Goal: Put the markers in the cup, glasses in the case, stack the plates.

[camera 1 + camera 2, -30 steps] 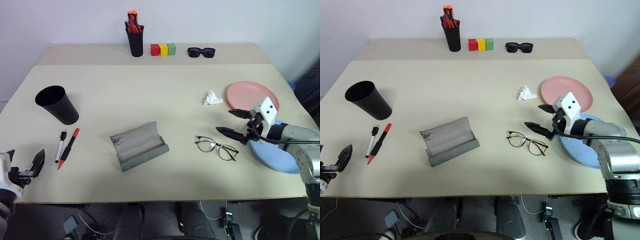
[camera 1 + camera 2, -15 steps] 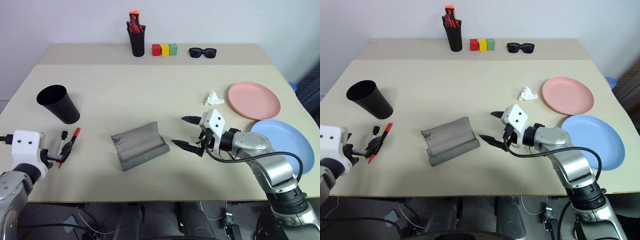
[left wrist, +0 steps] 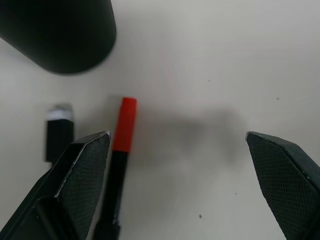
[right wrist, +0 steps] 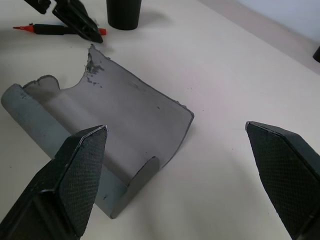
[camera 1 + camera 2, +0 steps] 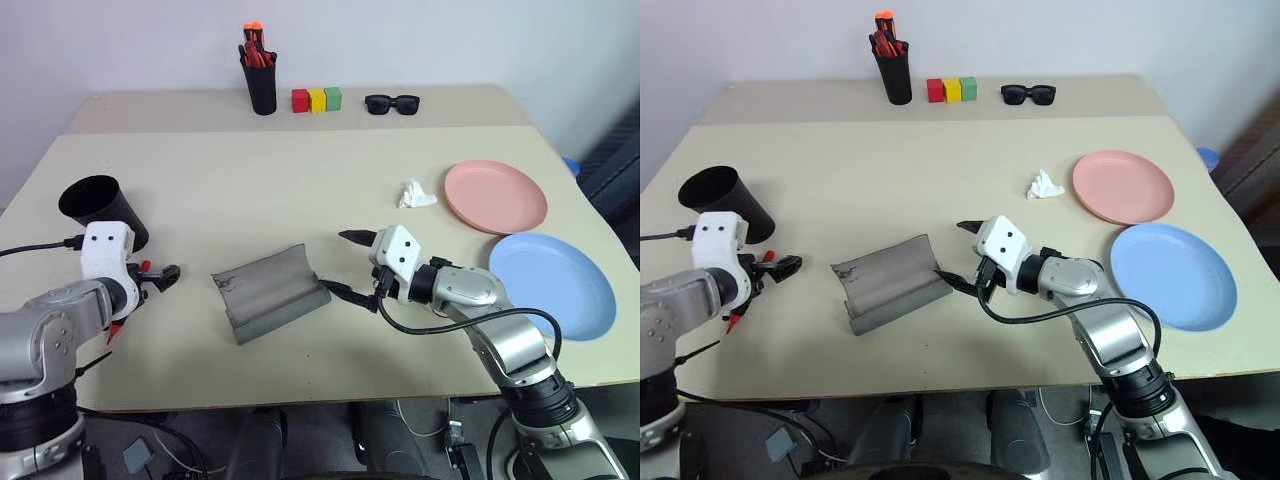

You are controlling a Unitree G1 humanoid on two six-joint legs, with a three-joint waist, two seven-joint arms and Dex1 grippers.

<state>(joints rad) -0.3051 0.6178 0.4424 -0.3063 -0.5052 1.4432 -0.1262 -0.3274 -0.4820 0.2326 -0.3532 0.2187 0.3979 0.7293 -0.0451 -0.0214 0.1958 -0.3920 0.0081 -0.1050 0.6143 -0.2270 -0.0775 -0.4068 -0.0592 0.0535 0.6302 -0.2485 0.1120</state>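
No text, label, brand, number or sign can be read anywhere on the desk or on the things that lie on it.

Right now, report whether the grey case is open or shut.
Open: the case lies spread, its curved lid tilted back and its inside bare.
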